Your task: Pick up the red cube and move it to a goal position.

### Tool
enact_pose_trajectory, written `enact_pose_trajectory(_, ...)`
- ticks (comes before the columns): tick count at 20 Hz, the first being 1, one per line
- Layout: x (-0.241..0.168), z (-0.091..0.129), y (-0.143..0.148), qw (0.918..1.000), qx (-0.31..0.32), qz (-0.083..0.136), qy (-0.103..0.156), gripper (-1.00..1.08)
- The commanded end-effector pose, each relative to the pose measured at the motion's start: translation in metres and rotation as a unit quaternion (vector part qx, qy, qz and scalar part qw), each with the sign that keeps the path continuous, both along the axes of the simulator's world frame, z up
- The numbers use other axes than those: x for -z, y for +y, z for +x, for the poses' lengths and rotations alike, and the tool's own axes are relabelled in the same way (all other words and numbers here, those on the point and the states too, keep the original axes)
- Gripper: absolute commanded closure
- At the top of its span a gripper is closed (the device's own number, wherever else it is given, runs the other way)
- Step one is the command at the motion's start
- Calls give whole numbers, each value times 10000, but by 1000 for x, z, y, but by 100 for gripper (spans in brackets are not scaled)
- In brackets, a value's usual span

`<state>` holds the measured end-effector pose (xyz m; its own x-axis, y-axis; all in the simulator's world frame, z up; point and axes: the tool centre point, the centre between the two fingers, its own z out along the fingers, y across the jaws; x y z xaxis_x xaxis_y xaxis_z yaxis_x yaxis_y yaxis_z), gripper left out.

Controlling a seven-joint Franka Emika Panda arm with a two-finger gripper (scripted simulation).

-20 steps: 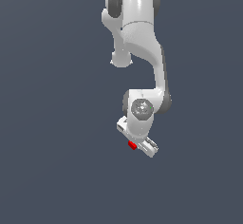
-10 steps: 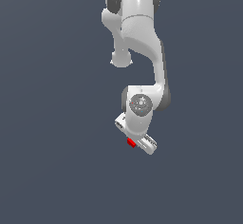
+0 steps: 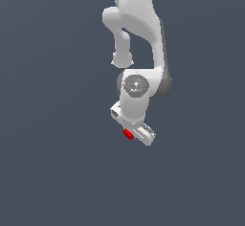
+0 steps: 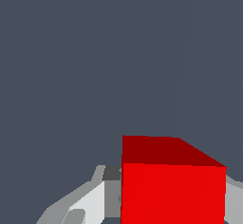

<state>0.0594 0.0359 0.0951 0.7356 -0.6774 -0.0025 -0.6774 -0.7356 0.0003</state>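
The red cube (image 3: 127, 133) is small and bright, and it sits at the lower tip of the white arm's hand in the exterior view. My gripper (image 3: 130, 135) is shut on it, hanging over a plain dark grey ground. In the wrist view the red cube (image 4: 173, 185) fills the lower part of the picture, held in my gripper (image 4: 166, 211). A pale grey finger (image 4: 92, 199) presses against one side of it. Only a sliver of the other finger (image 4: 233, 201) shows past the cube.
The white arm's elbow and wrist joint (image 3: 135, 86) hang directly above the hand. Around it is only flat dark grey background (image 3: 48, 124), with no other objects, edges or goal marker in view.
The hand with the red cube has risen in the exterior view and shifted slightly toward that view's left. The upper arm links have swung along with it.
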Motion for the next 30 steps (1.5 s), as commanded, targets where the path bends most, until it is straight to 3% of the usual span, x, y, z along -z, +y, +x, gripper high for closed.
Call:
enact_pose_trajectory(1,-24,-7,-8,10000,3,4,-9,108)
enact_pose_trajectory(30,-324,-99,-112,10000,12,-2,-9,108)
